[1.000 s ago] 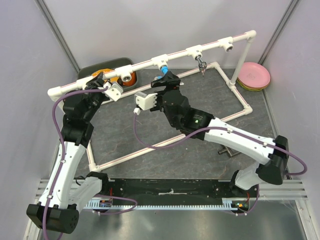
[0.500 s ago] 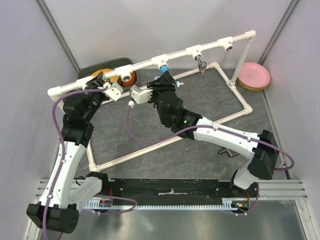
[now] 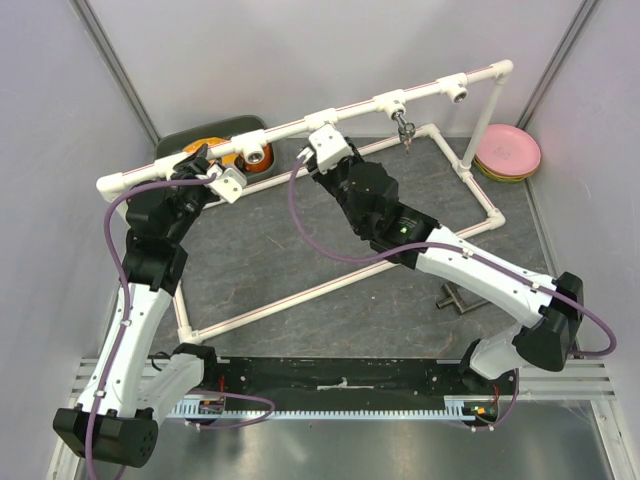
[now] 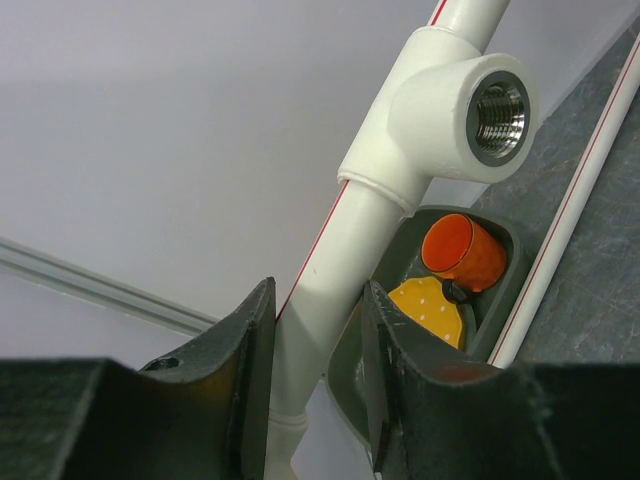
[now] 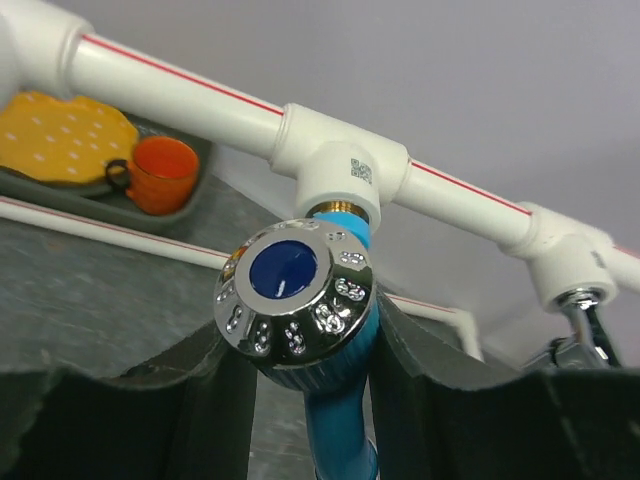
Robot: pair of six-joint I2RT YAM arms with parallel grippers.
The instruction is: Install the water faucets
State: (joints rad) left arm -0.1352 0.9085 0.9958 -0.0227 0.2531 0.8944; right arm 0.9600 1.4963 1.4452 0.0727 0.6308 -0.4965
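Observation:
The blue faucet [image 5: 300,300], with a chrome-rimmed blue knob, sits with its brass threaded end in a white tee [image 5: 340,165] of the raised pipe. My right gripper [image 5: 310,340] is shut on its body just below the knob. In the top view this gripper [image 3: 322,140] is right under the middle tee and hides the blue faucet. The chrome faucet [image 3: 404,128] hangs from the tee further right and also shows in the right wrist view [image 5: 580,320]. My left gripper [image 4: 315,300] is shut on the white pipe [image 4: 320,290] below an empty threaded tee [image 4: 480,110], at the frame's left end [image 3: 200,162].
A dark tray [image 3: 190,140] behind the frame holds an orange cup [image 4: 462,252] and a yellow dotted piece [image 4: 430,308]. Pink plates [image 3: 510,150] are stacked at the back right. A small metal tool [image 3: 455,298] lies on the grey mat. The far right tee [image 3: 460,90] is empty.
My right gripper has closed on the blue faucet at the middle tee and rolled its wrist, so the camera block swung from the left side to the top. The left arm has not moved.

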